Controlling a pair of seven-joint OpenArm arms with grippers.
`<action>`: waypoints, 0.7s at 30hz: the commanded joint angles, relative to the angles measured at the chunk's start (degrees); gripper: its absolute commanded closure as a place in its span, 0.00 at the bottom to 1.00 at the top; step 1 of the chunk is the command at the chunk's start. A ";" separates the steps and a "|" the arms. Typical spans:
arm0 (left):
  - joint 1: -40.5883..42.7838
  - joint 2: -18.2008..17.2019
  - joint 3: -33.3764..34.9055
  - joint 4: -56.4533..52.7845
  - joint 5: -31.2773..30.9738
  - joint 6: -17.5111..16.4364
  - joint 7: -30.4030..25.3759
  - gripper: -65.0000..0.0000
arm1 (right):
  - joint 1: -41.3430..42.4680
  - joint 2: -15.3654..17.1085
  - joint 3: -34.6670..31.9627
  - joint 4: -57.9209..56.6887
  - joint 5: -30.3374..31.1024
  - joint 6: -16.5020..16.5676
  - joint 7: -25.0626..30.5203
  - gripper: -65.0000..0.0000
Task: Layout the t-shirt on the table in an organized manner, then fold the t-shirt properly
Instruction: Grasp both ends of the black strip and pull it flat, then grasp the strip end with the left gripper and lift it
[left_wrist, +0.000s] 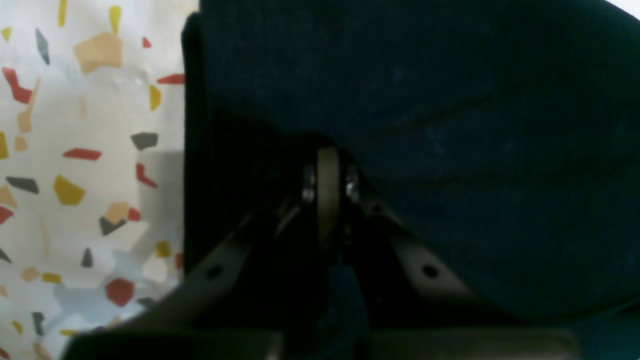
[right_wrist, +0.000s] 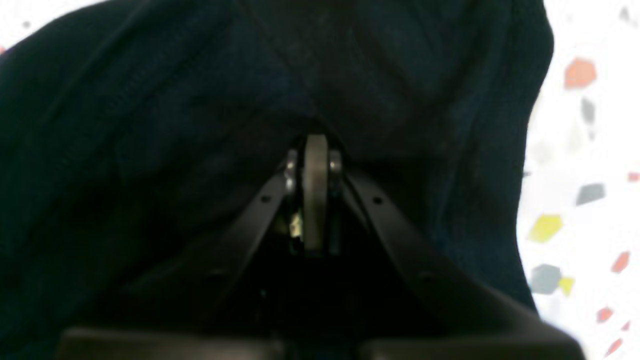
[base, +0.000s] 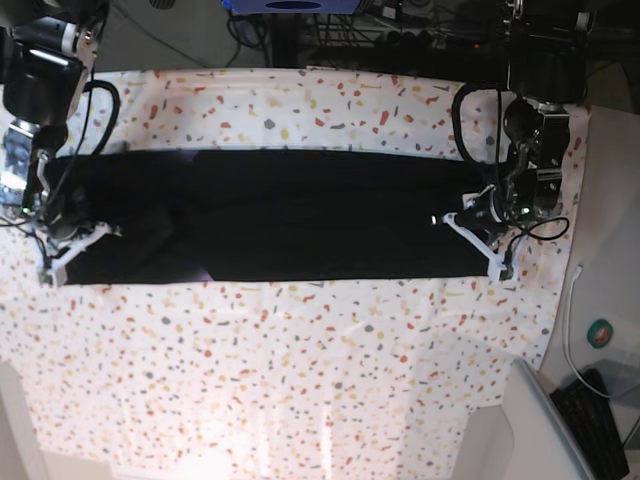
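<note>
The black t-shirt (base: 300, 215) lies as a long flat band across the speckled table (base: 320, 360), left to right. My left gripper (base: 468, 220) is at the band's right end and my right gripper (base: 75, 238) at its left end. In the left wrist view the left gripper (left_wrist: 327, 175) is shut, its tips pinched into the t-shirt (left_wrist: 425, 100) near the cloth's edge, beside bare table (left_wrist: 75, 150). The right wrist view has the right gripper (right_wrist: 315, 170) shut on the t-shirt (right_wrist: 150, 125), with creases running out from the tips. The print and the collar are hidden.
The table's right edge lies just beyond the left arm, with a white cable (base: 572, 300) hanging there. A round green-and-white object (base: 600, 333) and a black keyboard (base: 600, 415) are off the table at lower right. Cables and stands crowd the back edge.
</note>
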 joint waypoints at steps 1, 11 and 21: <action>0.10 -0.51 -0.12 2.35 -0.28 -0.28 0.61 1.00 | -1.06 0.70 0.17 1.68 -2.79 -2.17 -3.29 1.00; 8.27 -0.69 -18.85 27.76 -0.36 -0.28 8.96 1.00 | -11.08 -0.97 0.17 27.08 -2.71 -2.08 -4.79 1.00; 8.89 -0.34 -29.49 24.50 -0.36 -15.93 10.36 0.00 | -16.27 -4.57 -0.10 34.73 -2.71 -1.99 -4.79 1.00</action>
